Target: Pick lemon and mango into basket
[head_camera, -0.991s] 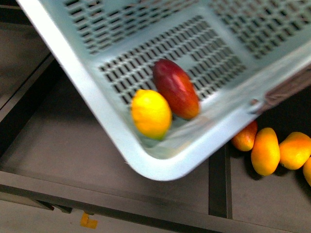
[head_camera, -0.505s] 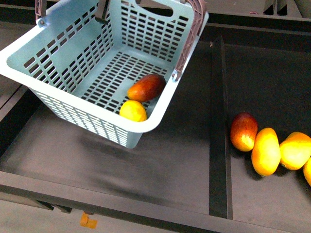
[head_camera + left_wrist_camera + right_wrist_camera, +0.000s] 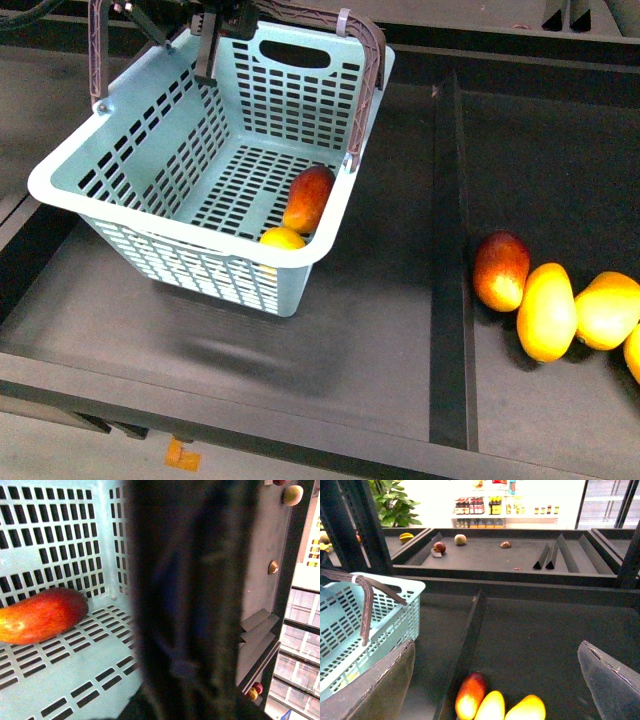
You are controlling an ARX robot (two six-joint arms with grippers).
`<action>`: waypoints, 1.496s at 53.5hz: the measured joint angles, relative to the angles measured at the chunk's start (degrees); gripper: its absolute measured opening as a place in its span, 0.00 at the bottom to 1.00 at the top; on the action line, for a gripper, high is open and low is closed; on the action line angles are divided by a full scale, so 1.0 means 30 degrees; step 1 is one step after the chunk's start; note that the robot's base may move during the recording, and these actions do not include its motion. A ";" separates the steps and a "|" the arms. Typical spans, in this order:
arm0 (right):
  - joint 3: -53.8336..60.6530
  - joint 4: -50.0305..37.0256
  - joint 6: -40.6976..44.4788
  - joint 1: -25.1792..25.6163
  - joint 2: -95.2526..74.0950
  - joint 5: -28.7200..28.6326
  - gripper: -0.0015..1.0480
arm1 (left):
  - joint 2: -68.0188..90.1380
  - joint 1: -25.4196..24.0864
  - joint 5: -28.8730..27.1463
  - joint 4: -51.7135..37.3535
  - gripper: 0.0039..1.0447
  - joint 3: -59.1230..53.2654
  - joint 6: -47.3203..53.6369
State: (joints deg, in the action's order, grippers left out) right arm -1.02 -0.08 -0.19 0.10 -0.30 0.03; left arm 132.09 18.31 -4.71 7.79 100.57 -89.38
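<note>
The left gripper (image 3: 185,22) is seen at the top edge of the front view, at the basket's far rim beside the brown handle (image 3: 365,70); how far it is open, and whether the rim or handle is clamped, cannot be told, since its wrist view is largely filled by a dark blurred bar. The right gripper (image 3: 495,680) is spread wide, with nothing held, above the dark shelf (image 3: 545,630).

The basket (image 3: 150,215) is shown tilted, its near corner low over the left bay of the shelf and its shadow cast beneath it. Inside, the mango (image 3: 308,198) lies on the slotted floor against the right-hand wall, and the lemon (image 3: 282,238) is tucked in the near corner just beside it, partly hidden by the near rim. In the left wrist view the mango (image 3: 42,616) is seen lying by the foot of a slotted wall.

A raised divider (image 3: 450,260) separates the basket's bay from the right bay. There a red-and-orange fruit (image 3: 500,270) lies near the divider, with yellow-orange fruits (image 3: 546,310) touching in a row toward the right edge. Bare shelf lies open between basket and divider, and in front of the basket up to the shelf's front lip.
</note>
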 joint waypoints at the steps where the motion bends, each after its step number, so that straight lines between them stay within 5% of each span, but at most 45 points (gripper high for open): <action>1: 0.0000 0.0000 0.0000 0.0000 0.0007 0.0000 0.92 | -0.0087 -0.0007 0.0007 -0.0219 0.15 -0.0248 0.0153; 15: 0.0000 0.0000 0.0000 0.0000 0.0007 0.0000 0.92 | -0.2586 -0.0240 -0.1413 -0.0984 0.59 -0.2790 0.1508; 26: 0.0000 0.0000 0.0000 0.0000 0.0000 0.0000 0.92 | -1.0120 -0.0233 -0.5661 0.0313 0.95 -0.9595 0.2302; 34: 0.0000 0.0000 0.0000 0.0000 0.0000 -0.0007 0.92 | -1.3850 0.0036 -0.7169 0.2805 0.93 -1.2648 0.2841; 38: 0.0000 0.0000 0.0000 0.0000 0.0000 0.0000 0.92 | -1.5664 -0.0503 -0.3752 -0.9143 0.73 -1.8163 1.2954; 43: 0.0000 0.0000 0.0000 0.0000 0.0007 0.0000 0.92 | -1.6742 -0.1144 -0.2943 -1.6109 0.58 -2.1799 2.0312; 47: 0.0000 0.0000 0.0000 0.0000 0.0007 0.0000 0.92 | -1.8098 -0.1821 -0.2572 -1.8659 0.44 -2.3722 2.5318; 57: 0.0000 0.0000 0.0000 0.0000 0.0007 0.0000 0.92 | -2.0983 -0.3075 -0.1268 -1.9314 0.03 -2.7489 2.9092; 80: 0.0000 0.0000 0.0000 0.0000 0.0007 0.0000 0.92 | -2.7197 -0.5734 0.1435 -1.7260 0.03 -3.1532 2.9558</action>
State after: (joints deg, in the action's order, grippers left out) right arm -1.02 -0.08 -0.19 0.10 -0.27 0.03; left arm 50.50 1.10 -0.40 -43.99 5.98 -0.71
